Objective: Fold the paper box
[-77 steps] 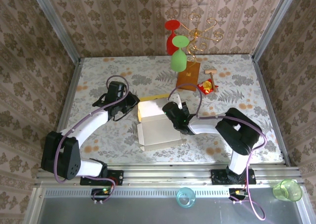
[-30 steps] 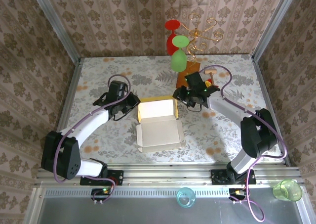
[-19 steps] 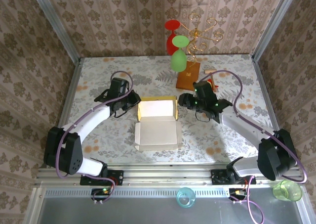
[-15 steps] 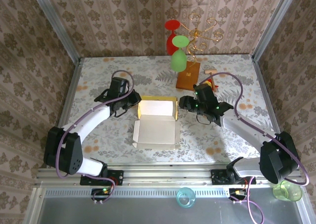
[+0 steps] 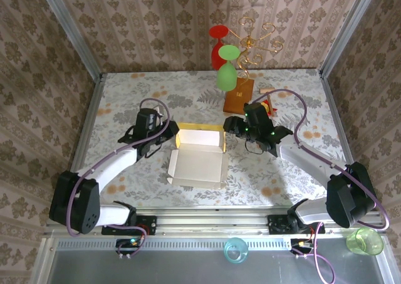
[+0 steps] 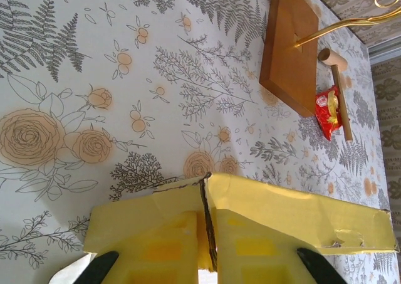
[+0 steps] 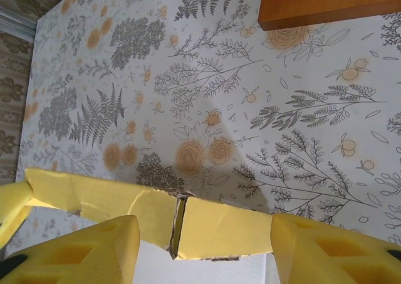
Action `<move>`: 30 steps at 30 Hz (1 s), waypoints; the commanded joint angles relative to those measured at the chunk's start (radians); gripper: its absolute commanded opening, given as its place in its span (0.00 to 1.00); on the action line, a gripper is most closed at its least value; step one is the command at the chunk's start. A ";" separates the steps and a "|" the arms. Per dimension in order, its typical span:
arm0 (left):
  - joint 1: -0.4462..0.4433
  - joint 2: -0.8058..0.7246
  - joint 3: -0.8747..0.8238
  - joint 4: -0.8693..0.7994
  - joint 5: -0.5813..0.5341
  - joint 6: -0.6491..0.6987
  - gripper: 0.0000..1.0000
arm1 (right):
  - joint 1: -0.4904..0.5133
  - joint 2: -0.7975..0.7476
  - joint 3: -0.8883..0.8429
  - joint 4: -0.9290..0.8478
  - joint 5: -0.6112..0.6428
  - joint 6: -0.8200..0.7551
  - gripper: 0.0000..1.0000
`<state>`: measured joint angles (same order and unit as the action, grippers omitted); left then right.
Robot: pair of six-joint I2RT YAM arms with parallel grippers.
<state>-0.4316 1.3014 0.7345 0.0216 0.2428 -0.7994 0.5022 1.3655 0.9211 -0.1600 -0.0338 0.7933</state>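
Note:
The paper box (image 5: 195, 162) lies mid-table, white inside facing up, with a mustard-yellow back wall (image 5: 200, 126) standing. My left gripper (image 5: 169, 135) is at its back left corner. In the left wrist view its yellow fingers (image 6: 156, 252) are pressed together on a thin cardboard edge of the paper box (image 6: 301, 212), gripper (image 6: 208, 262) shut. My right gripper (image 5: 227, 128) is at the back right corner. In the right wrist view it (image 7: 203, 259) stands open, fingers (image 7: 81, 252) wide apart on either side of the box's yellow corner seam (image 7: 219, 224).
Behind the box stands a brown wooden block (image 5: 239, 97) (image 6: 291, 52) (image 7: 326, 2) with a gold wire stand and hanging red and green glasses (image 5: 227, 76). A red-yellow packet (image 5: 268, 106) (image 6: 329, 111) lies beside it. A teal cup (image 5: 235, 251) and a green cup (image 5: 365, 241) sit below the table edge.
My right arm rose at the box's back right corner. The box's back wall stayed up and the box squared and shifted. My left gripper stayed at the back left corner.

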 commanded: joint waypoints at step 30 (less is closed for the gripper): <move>-0.062 -0.081 -0.108 0.008 -0.045 -0.038 0.12 | 0.050 0.014 -0.097 -0.036 0.013 0.143 0.33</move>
<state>-0.4923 1.2270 0.6491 0.0681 0.2127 -0.8303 0.5484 1.3746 0.8555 -0.1345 -0.0376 0.9218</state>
